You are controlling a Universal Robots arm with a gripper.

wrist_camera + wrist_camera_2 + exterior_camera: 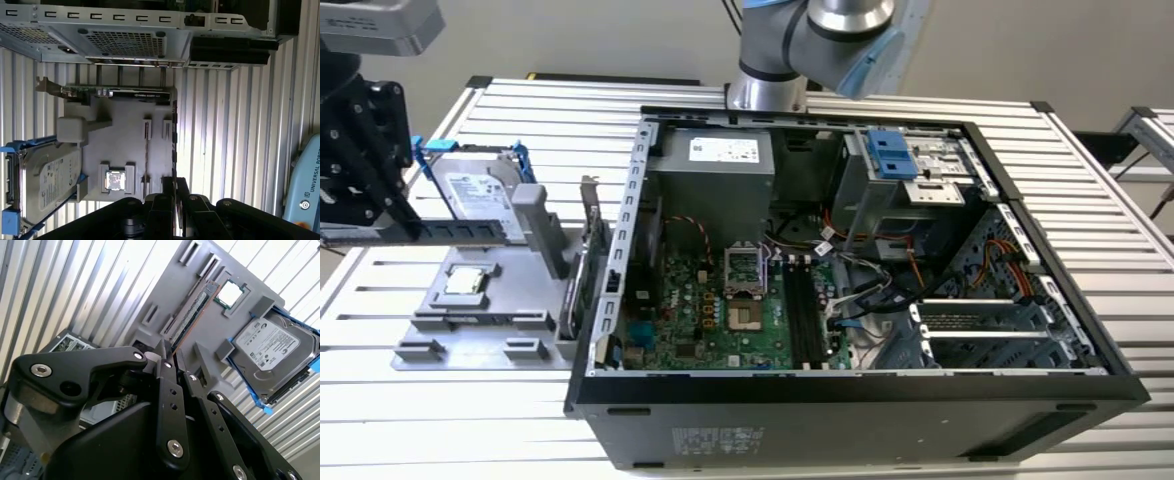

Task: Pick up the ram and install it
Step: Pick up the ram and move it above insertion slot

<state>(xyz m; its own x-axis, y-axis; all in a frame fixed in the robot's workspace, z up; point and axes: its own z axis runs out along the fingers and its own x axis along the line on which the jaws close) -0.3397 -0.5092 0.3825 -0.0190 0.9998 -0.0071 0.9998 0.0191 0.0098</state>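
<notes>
- Open PC case point(1014, 385) fills centre and right of the frame, side panel off, on a slatted metal table point(427, 420).
- Green motherboard point(700, 320) in the case's lower-left area; long black slots point(803, 315) run along its right side.
- Arm base point(781, 50) at top centre, behind the case.
- Grey fixture point(487, 320) left of the case, on the table.
- Hard drive point(474, 190) in a blue frame leans at the fixture's upper end; processor chip point(467, 282) sits below it.
- Expansion card point(594, 270) stands on edge between fixture and case.
- ram point(447, 232): thin horizontal strip just below the drive.
- gripper point(374, 215) at the far left edge, its lower end right at the ram's left part; can't confirm contact.
</notes>
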